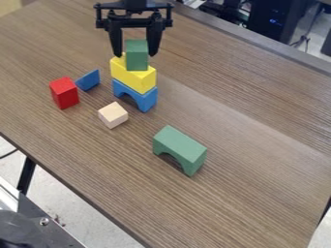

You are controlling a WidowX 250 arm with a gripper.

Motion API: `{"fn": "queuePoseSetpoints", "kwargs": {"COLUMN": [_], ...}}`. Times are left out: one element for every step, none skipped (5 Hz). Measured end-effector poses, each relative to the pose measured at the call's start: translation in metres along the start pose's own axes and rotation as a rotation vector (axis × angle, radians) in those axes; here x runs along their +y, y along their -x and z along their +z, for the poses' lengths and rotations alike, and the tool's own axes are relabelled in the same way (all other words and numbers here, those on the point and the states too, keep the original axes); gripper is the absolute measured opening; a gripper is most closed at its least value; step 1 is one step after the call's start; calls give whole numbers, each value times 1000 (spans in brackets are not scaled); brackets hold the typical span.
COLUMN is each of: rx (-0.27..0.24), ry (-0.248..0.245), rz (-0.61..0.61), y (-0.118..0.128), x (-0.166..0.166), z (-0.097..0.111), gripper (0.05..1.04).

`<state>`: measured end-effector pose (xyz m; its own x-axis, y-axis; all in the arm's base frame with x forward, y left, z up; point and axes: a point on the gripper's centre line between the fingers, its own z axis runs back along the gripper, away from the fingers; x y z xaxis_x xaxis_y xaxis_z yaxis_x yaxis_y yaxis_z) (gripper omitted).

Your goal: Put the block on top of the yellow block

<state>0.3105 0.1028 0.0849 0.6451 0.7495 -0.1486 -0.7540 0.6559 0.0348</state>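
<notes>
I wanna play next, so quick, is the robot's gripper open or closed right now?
Gripper: open, its fingers spread wider than the upright green block on the yellow block.

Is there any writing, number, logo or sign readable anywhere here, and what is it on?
No readable text anywhere.
Green block, yellow block, red block, pale cube: no lettering on the faces in sight.
Blue arch, green arch, blue wedge: none either.
Dark equipment behind: small blue glow, too small to make out.

wood-grain table [259, 145], smooth matt yellow block [134, 77]
</notes>
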Motion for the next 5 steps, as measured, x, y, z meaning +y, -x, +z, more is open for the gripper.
{"fn": "queuePoseSetpoints", "kwargs": {"rx": [8, -22, -88, -226, -250], "ry": [-12, -17, 2, 10, 17], "rz": [-3, -37, -123, -297, -435], "y": [2, 5, 19, 48, 71], "x": [1, -3, -23, -50, -60], "z": [0, 7, 30, 64, 69], "gripper": [1002, 999, 999, 999, 999]}}
